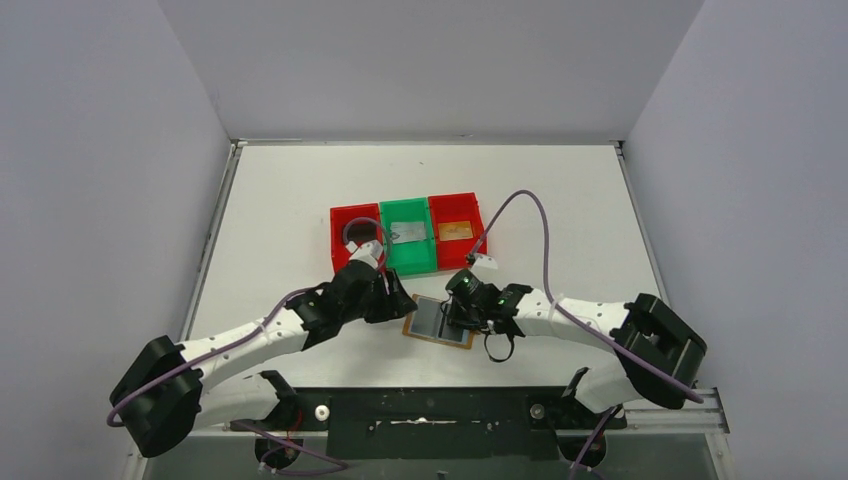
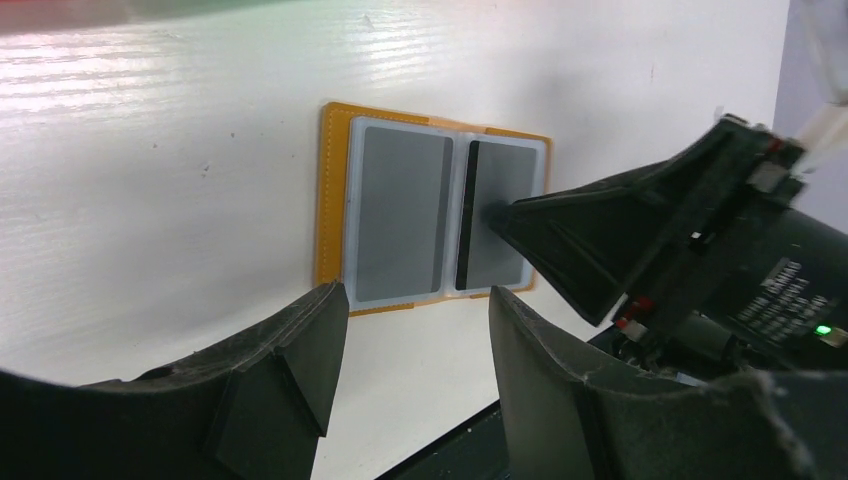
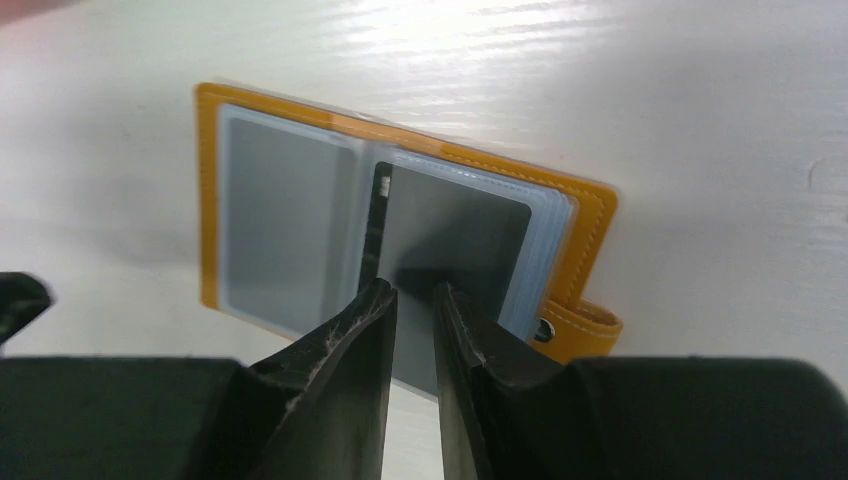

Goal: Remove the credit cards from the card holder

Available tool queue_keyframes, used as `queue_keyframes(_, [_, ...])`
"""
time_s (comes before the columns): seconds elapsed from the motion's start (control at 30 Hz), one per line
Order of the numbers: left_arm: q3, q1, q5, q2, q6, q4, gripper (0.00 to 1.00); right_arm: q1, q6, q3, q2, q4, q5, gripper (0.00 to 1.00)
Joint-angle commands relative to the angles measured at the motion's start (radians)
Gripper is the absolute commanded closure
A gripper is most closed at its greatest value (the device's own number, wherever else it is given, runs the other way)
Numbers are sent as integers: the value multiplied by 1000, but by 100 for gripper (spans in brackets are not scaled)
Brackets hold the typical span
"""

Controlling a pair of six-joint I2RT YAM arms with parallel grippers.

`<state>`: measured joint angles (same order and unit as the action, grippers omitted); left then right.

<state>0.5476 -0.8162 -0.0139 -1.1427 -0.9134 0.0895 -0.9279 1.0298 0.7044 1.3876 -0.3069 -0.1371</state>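
Observation:
The card holder [image 1: 416,327] lies open and flat on the white table, tan-orange with pale sleeves [image 2: 332,190] [image 3: 208,200]. A silver-grey credit card [image 3: 460,230] with a black stripe lies inside its right sleeve. The right gripper [image 3: 412,288] has its tips on this card's face, jaws a narrow gap apart, the card showing flat behind the gap, not pinched [image 1: 455,310]. Another grey face [image 2: 400,210] fills the left sleeve. My left gripper [image 2: 415,295] hovers open just short of the holder's left edge [image 1: 395,300], holding nothing.
Three bins stand in a row behind the holder: a red one [image 1: 340,225], a green one [image 1: 412,262] with a grey card [image 1: 409,233] inside, and a red one [image 1: 455,258] with an orange-brown card [image 1: 455,230]. The holder's snap tab [image 3: 585,325] points toward the right arm.

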Motion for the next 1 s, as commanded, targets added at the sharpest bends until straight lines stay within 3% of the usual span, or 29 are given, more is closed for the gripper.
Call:
queue_keyframes(0.0, [14, 5, 50, -11, -3, -83, 46, 16, 14, -28, 30, -16, -54, 77])
queue_keyframes(0.5, [195, -27, 185, -301, 68, -176, 46, 78, 51, -150, -209, 46, -8, 68])
queue_keyframes(0.7, [209, -33, 205, -368, 62, -206, 47, 99, 70, -216, -206, 158, 73, 68])
queue_keyframes(0.97, [139, -41, 168, -317, 26, -239, 47, 107, 23, -214, -134, 192, 129, 69])
